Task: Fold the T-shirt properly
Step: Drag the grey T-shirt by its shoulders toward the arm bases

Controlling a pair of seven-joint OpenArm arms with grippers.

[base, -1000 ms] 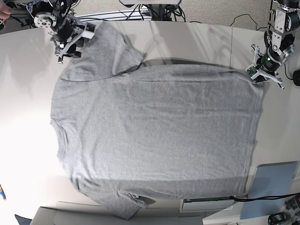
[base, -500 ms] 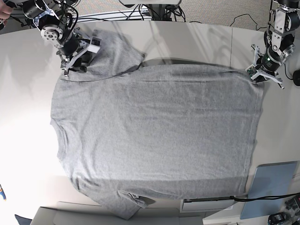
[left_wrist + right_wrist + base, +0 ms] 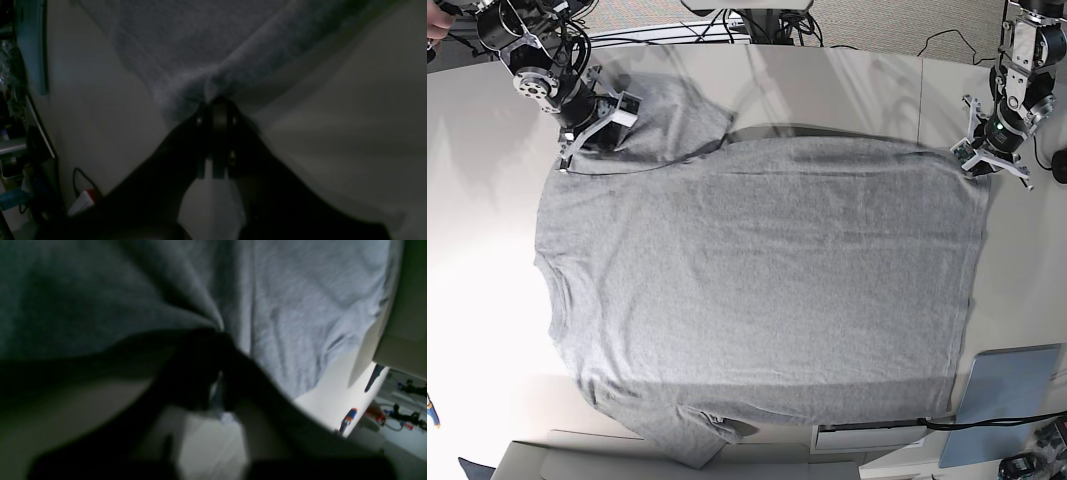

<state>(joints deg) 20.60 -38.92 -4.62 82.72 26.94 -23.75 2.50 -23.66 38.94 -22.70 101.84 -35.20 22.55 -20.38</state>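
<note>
The heather-grey T-shirt [image 3: 757, 280] lies spread flat on the white table [image 3: 487, 220], plain side up, neck to the left and hem to the right. My right gripper [image 3: 572, 152] is at the far-left shoulder, beside the upper sleeve. In the right wrist view its dark fingers [image 3: 200, 373] are shut on a pinch of the T-shirt [image 3: 300, 306], with creases running to the tips. My left gripper [image 3: 972, 160] is at the far-right hem corner. The left wrist view shows that gripper [image 3: 215, 103] shut on the bunched corner of the T-shirt [image 3: 200, 50].
A pale blue flat board [image 3: 1007, 400] lies at the near right corner, and its edge [image 3: 30, 43] shows in the left wrist view. A white box [image 3: 867, 437] sits by the near edge. Cables lie beyond the far edge. An orange-and-blue pen [image 3: 348, 416] lies off the shirt.
My right gripper has moved from over the upper sleeve down to the shoulder and has shut on the fabric. The left gripper and the hem corner have not moved.
</note>
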